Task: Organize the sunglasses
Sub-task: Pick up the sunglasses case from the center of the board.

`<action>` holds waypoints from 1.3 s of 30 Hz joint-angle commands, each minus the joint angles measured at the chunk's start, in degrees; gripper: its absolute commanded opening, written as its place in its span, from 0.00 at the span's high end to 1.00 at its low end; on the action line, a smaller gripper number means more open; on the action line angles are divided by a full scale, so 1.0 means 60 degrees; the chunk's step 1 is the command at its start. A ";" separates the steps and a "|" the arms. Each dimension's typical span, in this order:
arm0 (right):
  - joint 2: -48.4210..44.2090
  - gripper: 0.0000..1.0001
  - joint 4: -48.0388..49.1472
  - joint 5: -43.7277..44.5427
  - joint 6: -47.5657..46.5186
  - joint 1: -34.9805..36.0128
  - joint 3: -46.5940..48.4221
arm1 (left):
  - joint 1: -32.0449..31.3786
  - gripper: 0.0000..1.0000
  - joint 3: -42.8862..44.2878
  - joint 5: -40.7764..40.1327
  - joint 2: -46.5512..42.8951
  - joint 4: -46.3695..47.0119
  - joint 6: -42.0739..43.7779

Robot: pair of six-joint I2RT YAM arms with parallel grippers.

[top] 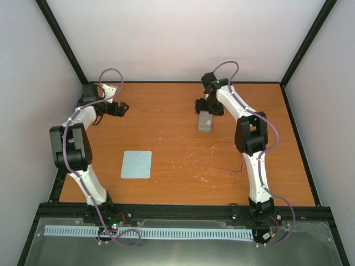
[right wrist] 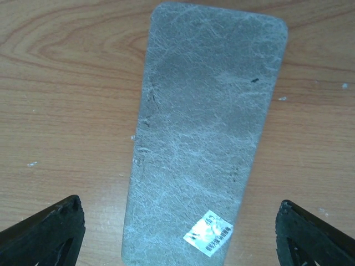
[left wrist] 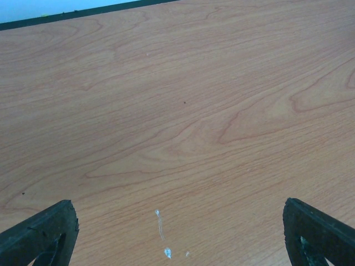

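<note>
Left arm & right arm: white link shells w/ black joint blocks. Purple cables loop along both. Fingers black, wedge-shaped, rough-edged. Green LED at left base.

The top view looks from high above and behind the arm bases, which sit at its 6 o'clock, down and forward over the whole table; the left wrist view hangs close over bare wood near the table's 10 o'clock, slanting forward past the left claw; the right wrist view looks almost straight down, very near, onto the grey case; top and right wrist views share that case, toward 12 o'clock.
</note>
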 commanded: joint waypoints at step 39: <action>-0.1752 0.67 0.1476 -0.5741 -0.1365 0.0036 -0.2953 | -0.1564 0.01 0.0439 0.3396 0.0099 -0.0823 -0.0664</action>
